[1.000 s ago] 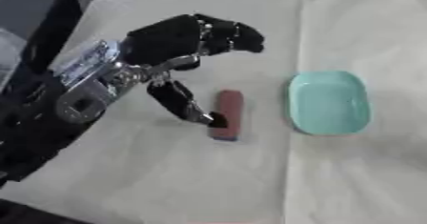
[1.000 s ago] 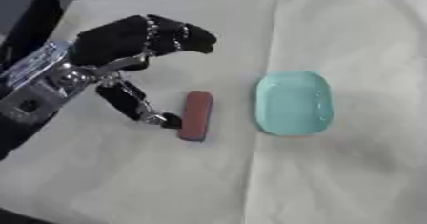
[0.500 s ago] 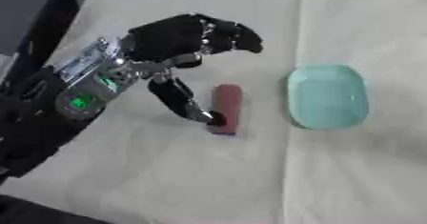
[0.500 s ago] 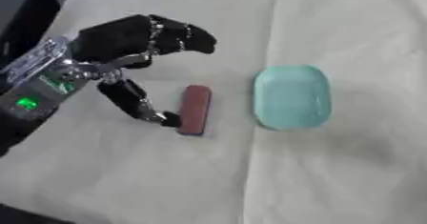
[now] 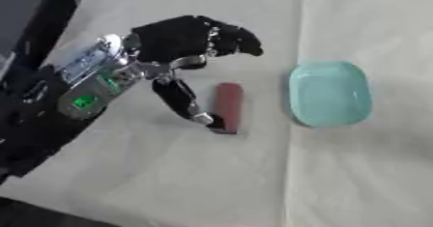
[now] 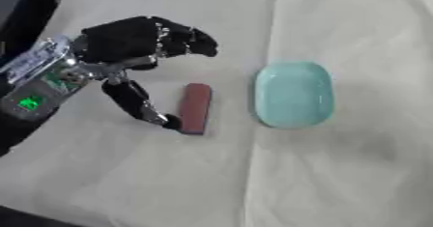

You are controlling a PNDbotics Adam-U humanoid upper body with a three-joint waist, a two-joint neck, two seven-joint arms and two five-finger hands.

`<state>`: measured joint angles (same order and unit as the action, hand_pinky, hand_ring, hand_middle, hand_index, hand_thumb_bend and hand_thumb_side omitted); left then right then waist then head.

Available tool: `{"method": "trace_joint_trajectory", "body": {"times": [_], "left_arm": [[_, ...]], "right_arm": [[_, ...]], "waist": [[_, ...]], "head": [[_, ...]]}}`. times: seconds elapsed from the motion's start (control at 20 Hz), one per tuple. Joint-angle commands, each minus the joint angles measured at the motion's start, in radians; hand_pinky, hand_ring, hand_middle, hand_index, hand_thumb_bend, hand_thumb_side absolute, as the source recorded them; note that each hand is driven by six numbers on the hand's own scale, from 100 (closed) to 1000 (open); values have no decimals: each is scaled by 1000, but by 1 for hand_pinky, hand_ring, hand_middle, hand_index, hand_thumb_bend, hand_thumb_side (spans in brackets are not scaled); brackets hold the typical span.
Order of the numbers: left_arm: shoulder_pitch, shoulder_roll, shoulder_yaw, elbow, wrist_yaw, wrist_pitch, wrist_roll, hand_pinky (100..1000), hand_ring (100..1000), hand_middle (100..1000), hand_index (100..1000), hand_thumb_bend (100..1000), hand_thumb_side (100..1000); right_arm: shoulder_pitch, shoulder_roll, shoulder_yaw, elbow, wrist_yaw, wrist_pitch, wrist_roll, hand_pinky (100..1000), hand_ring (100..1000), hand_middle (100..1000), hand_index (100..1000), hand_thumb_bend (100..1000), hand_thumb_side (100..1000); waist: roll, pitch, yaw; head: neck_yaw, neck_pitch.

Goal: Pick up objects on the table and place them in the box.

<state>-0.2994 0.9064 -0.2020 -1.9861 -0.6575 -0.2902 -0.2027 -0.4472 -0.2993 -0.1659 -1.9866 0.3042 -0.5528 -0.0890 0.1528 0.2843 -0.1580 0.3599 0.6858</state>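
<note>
On cream cloth — left hand (image 5: pixel 182 42) curled, empty, thumb near red bar (image 5: pixel 226 106).

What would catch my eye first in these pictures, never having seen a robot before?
Most striking is the big black left robot hand reaching in from the left, its fingers curled above the table and its thumb pointing down beside a small reddish-brown bar on the pale cloth. To the right of the bar sits an empty mint-green rounded-square dish.
</note>
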Motion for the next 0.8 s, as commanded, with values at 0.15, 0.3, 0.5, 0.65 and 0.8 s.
{"method": "trace_joint_trajectory", "body": {"times": [0.15,0.3,0.5,0.65,0.8], "left_arm": [[-1,33,-1,-14,-46,23,-38,668,792,862,945,668,516],[9,33,-4,-14,-72,31,-53,671,794,862,946,676,524],[26,32,-3,-14,-97,44,-65,678,800,865,948,686,534],[36,32,-2,-14,-113,52,-72,681,802,866,949,694,541],[43,33,-2,-14,-131,58,-81,684,805,867,950,704,546]], "right_arm": [[-16,-15,0,-13,-7,0,5,194,365,622,821,100,793],[-17,-16,-1,-13,-8,0,5,193,364,622,821,100,793],[-19,-18,-1,-13,-10,0,6,193,364,622,821,100,793],[-19,-18,-1,-13,-11,0,7,193,364,622,821,100,793],[-19,-18,-1,-13,-11,0,8,193,364,622,821,100,793]], "waist": [[-2,-10,-3],[-1,-7,-4],[1,-4,-5],[1,-3,-5],[0,-3,-5]], "head": [[-8,10],[-10,14],[-11,18],[-11,18],[-12,19]]}}
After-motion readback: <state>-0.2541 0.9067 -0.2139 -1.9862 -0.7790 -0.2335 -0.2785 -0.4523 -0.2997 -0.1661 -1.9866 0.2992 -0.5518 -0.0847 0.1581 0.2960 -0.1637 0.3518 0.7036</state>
